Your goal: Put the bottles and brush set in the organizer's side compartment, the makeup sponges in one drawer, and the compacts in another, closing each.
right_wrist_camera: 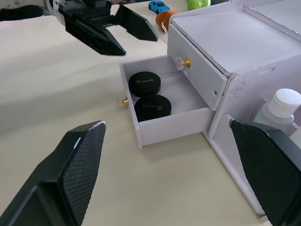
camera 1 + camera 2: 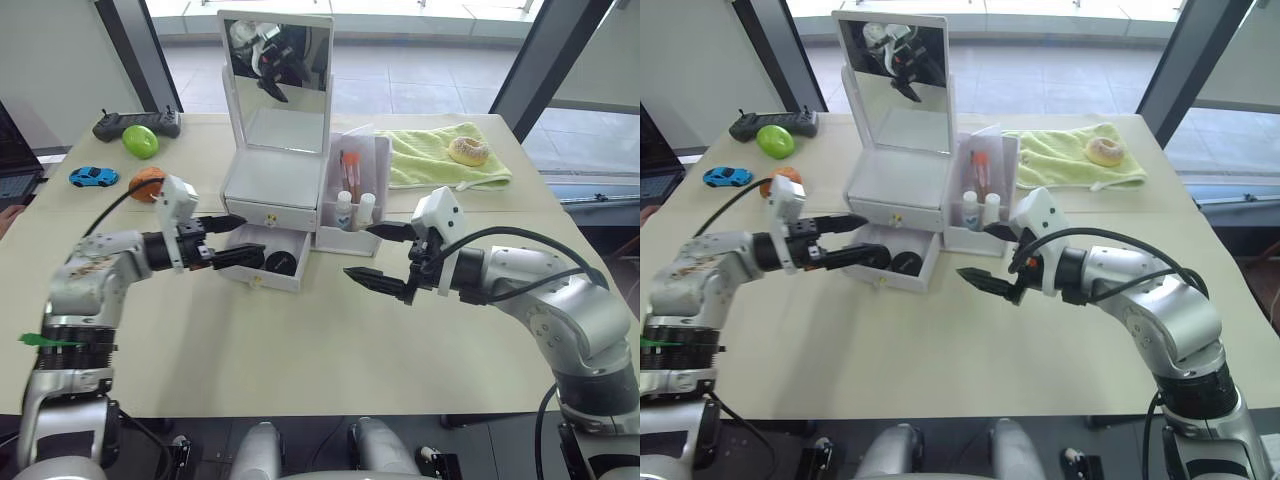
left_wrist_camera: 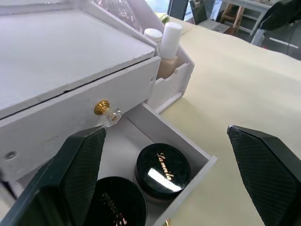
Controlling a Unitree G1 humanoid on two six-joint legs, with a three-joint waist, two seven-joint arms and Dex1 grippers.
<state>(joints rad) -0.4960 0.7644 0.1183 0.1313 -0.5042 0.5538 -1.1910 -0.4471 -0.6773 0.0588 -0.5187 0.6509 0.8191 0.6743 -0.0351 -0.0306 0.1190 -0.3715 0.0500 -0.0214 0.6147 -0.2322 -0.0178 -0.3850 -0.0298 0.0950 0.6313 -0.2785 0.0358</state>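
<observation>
You can see that most of the task looks finished. The organizer (image 2: 275, 195) stands near the far edge of the desk (image 2: 300, 350), about the middle, with its mirror upright and its drawers facing you. In the side compartment (image 2: 352, 190), on the organizer's right, the two bottles (image 2: 355, 210) stand upright with white caps on top, and the brush set (image 2: 349, 172) stands behind them, its long axis close to vertical and its orange-red tips pointing up.

The upper drawer (image 1: 195, 75) is shut. I judge the makeup sponges are inside it, but you cannot check this. The lower drawer (image 1: 164, 110) is pulled out toward the near edge, and the two compacts (image 1: 148, 94) lie flat in it, side by side, black lids up. The drawer's long axis runs along the organizer's front and its open end points at you.

So what remains, in my judgement, is only to push this lower drawer closed.

The left gripper (image 2: 232, 240) is open and empty, its fingers pointing right, just above the open drawer and near the gold knob (image 3: 104, 109). The right gripper (image 2: 375, 255) is also wide open and holds nothing; it hovers over the bare desk to the right of the drawer front, pointing left.
</observation>
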